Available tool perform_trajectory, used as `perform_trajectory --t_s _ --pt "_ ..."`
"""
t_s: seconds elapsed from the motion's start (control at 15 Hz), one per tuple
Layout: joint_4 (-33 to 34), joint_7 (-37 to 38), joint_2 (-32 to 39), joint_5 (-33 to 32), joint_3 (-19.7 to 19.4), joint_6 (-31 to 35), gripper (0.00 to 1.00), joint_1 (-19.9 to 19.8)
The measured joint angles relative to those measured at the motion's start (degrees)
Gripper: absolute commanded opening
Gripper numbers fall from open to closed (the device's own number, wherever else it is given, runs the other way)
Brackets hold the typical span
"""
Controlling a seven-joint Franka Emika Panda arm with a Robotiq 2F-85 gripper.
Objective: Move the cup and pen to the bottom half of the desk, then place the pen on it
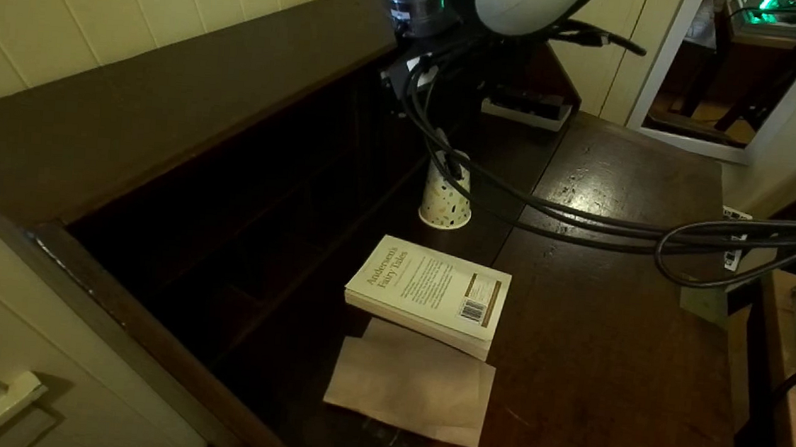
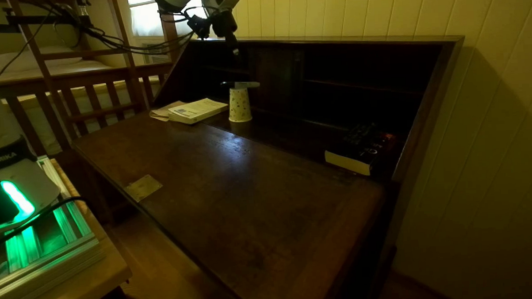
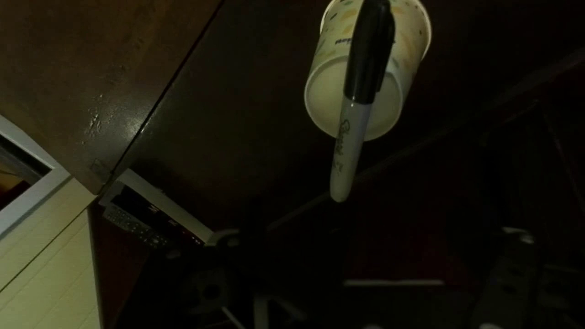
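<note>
The white cup with scattered dots stands upside down on the desk's inner part; it shows in both exterior views (image 1: pixel 446 202) (image 2: pixel 239 107) and in the wrist view (image 3: pixel 336 59). The pen, a marker with black cap and light barrel, lies across the cup's upturned base (image 2: pixel 246 84) (image 3: pixel 354 141). In an exterior view the cables partly cover pen and cup. The desk is dark brown and glossy (image 1: pixel 615 354) (image 2: pixel 232 186). My gripper (image 2: pixel 235 46) is above the cup and pen, apart from them. In the wrist view my gripper's fingers (image 3: pixel 368 237) are dark, wide apart and empty.
A white paperback book (image 1: pixel 428 290) (image 2: pixel 198 110) lies beside the cup, with a brown paper envelope (image 1: pixel 413 388) beyond it. A thick dark book (image 2: pixel 359 150) lies at the desk's far end. Cubbyholes (image 1: pixel 227 231) and a raised top ledge (image 1: pixel 167 91) border the cup. Cables (image 1: pixel 582 224) hang across.
</note>
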Motion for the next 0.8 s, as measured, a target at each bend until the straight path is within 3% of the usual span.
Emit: perform_trajectory --t_s 0.4,0.8 --pt "-1.7 -3.0 -5.2 0.0 0.1 2.7 1.0 -0.5" --pt "-4.4 -11.9 -10.0 2.5 0.7 4.8 1.0 -2.5"
